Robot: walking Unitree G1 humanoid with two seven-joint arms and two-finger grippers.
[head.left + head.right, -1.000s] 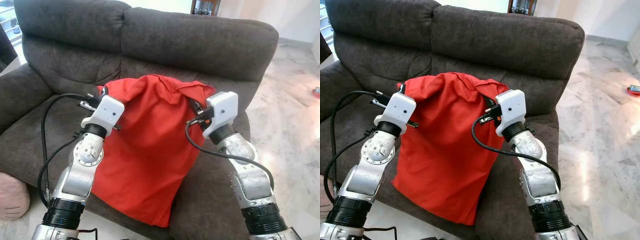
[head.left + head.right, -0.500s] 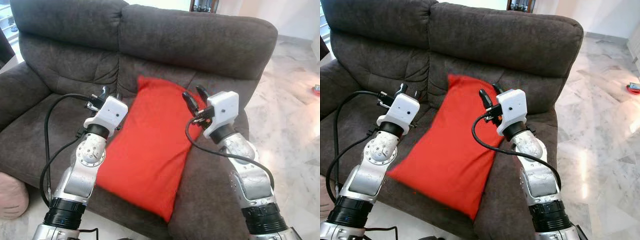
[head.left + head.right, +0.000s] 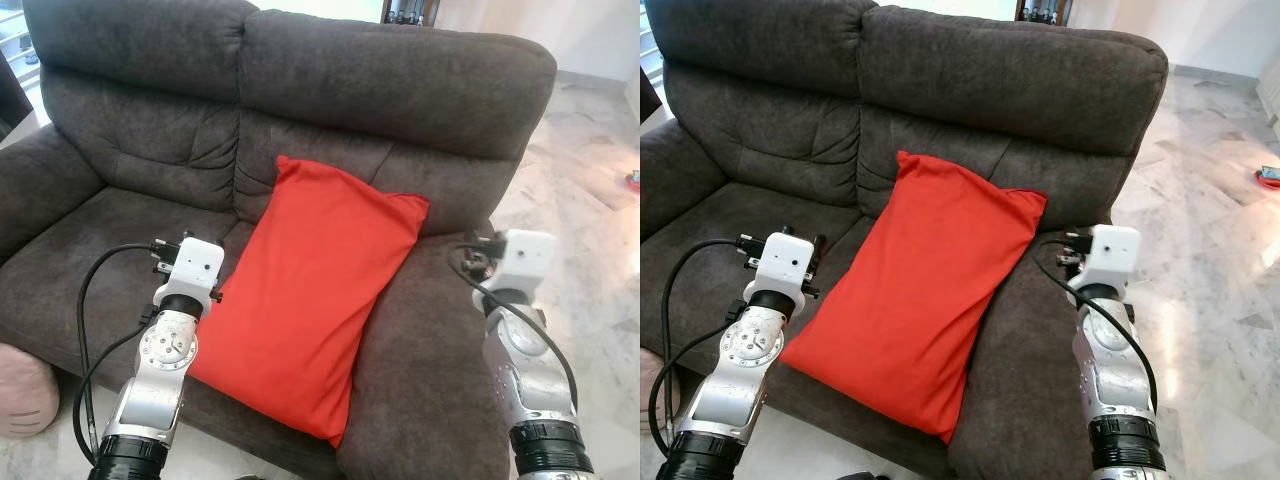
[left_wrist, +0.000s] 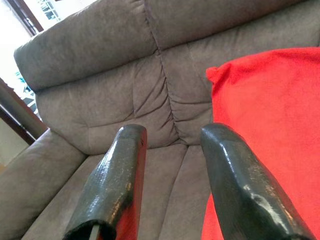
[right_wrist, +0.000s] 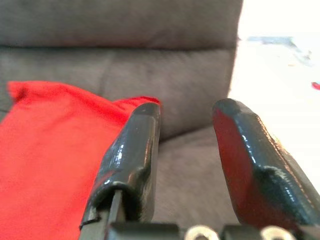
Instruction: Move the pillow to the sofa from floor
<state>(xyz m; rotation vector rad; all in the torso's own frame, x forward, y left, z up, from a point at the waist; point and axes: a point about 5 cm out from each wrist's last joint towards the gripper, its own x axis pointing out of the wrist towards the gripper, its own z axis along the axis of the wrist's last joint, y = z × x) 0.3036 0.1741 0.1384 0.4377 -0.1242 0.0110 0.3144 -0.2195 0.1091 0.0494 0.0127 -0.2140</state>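
Looking down from the head camera, I see the red pillow (image 3: 315, 300) lying flat on the dark grey sofa (image 3: 300, 80), its top edge leaning against the backrest and its lower corner reaching out over the front edge of the seat cushion. It sits toward the right half of the seat, near the seat's open right end.

My left gripper (image 4: 172, 150) hangs above the seat just to the left of the pillow, not touching it. In the left wrist view its two black fingers (image 4: 115, 180) stand apart with an empty gap between them, and through that gap I see the sofa's backrest and the pillow's upper corner off to one side.

My right gripper (image 5: 185, 150) is at the right edge of the seat, beside the pillow's far edge and clear of it. Its fingers (image 5: 132, 160) are also spread, holding nothing; the red fabric lies to one side of them, the grey cushion straight ahead.

A pale marble floor (image 3: 590, 230) runs along the right of the sofa, and a rounded pinkish object (image 3: 22, 392) sits on the floor at the lower left.
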